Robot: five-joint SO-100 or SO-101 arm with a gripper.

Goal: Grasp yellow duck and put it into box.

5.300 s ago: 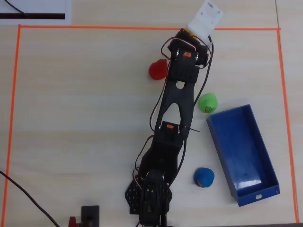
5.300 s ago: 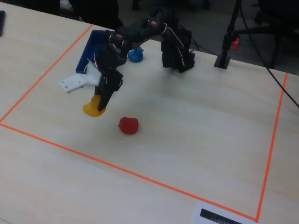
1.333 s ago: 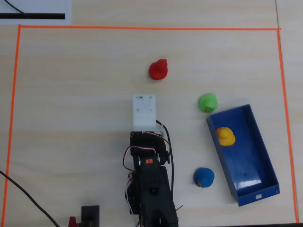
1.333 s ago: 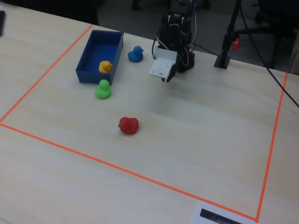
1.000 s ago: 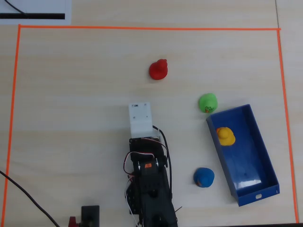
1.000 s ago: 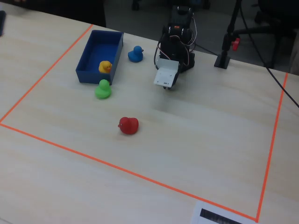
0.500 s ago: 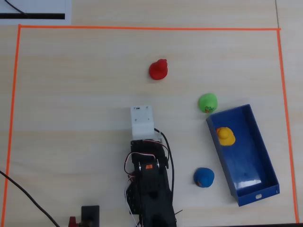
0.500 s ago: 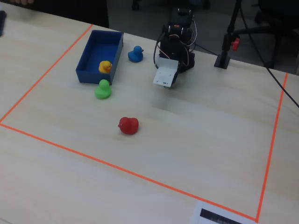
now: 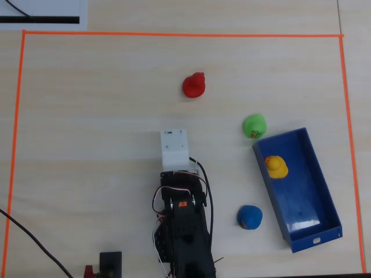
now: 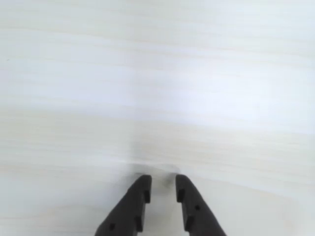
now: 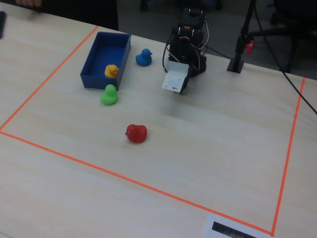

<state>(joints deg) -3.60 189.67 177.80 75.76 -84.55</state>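
Overhead view: yellow duck already sits inside the blue box at frame right, gripper empty over bare bench, fingers nearly together; task looks complete, nothing further needed.

The black arm sits folded back over its base, its joints tucked close and red, white and black wires looping along its sides. At its front end the white wrist housing tilts downward toward the table, which is plain in the fixed view. In the wrist view the gripper enters from the bottom edge: two black fingers stand nearly parallel with a narrow gap between their tips, nothing held between them, hovering just above the surface.
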